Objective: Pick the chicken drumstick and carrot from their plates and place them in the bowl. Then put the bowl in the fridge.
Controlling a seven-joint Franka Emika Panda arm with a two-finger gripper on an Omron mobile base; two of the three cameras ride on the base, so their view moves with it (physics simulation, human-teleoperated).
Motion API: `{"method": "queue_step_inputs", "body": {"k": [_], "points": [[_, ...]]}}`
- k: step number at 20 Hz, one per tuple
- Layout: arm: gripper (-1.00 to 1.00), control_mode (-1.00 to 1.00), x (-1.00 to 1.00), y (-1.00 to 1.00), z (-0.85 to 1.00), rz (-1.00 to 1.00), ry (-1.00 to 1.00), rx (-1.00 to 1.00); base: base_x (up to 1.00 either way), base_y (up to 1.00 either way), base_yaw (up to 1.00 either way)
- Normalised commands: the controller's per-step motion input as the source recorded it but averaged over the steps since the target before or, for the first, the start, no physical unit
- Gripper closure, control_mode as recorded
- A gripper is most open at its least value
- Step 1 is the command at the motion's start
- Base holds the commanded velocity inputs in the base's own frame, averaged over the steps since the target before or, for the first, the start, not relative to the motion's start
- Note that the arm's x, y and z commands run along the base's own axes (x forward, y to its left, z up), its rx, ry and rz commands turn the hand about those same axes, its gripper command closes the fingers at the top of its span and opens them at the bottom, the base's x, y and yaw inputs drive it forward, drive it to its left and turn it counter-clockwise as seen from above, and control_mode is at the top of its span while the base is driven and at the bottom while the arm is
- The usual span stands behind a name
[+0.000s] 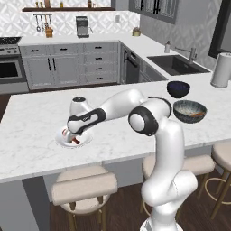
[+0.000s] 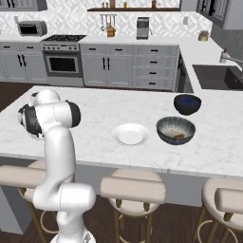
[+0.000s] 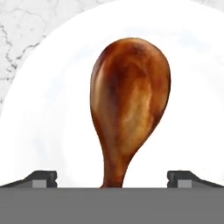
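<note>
Marble-topped, the kitchen island counter point(image 1: 40, 108) carries everything the job needs, with stools tucked under its near edge. Toward the left part of that near edge sits a white plate point(image 1: 85, 140) with the chicken drumstick point(image 3: 130, 103) lying on it, and the pincer point(image 3: 112, 178) hangs directly over it, its two tips spread wide, one on either side of the thin bone end, gripping nothing yet. In the hand view the meaty bulb points away and the bone runs down between the tips.

Further right along the near edge lies the second plate point(image 2: 131, 134), bare, and just beside it the speckled grey bowl point(image 2: 176, 130), where an orange sliver that looks like the carrot point(image 2: 179, 136) already rests. A smaller glossy dark bowl point(image 2: 187, 104) stands behind it, toward the far edge.

The risk lies in where the jaws close. They straddle the narrow, tapered bone, so a squeeze there could let the drumstick pivot, swing bulb-down or slip out during the carry across the counter. Descending too far may drive the tips into the plate and shove it toward the counter's near edge. On release, the two bowls sit close enough that aiming short of the grey one, or past it, would drop the meat wrongly.
</note>
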Motion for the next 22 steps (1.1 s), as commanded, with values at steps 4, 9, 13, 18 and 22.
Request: {"method": "queue_step_inputs", "body": {"k": [4, 9, 13, 18, 22], "points": [[-1.0, -1.0, 0.08, 0.43, -0.43, -0.05, 0.0, 0.0, 0.0, 0.0, 0.0], [-1.0, -1.0, 0.26, 0.15, -0.26, -0.05, 0.0, 0.0, 0.0, 0.0, 0.0], [-1.0, -1.0, 0.18, 0.0, -0.19, -0.04, 0.0, 0.0, 0.0, 0.0, 0.0], [1.0, -1.0, -0.01, -0.04, -0.39, -0.05, 0.01, 0.0, 0.0, 0.0, 0.0], [1.0, -1.0, -0.04, -0.13, -0.23, -0.05, 0.0, 0.0, 0.0, 0.0, 0.0]]}}
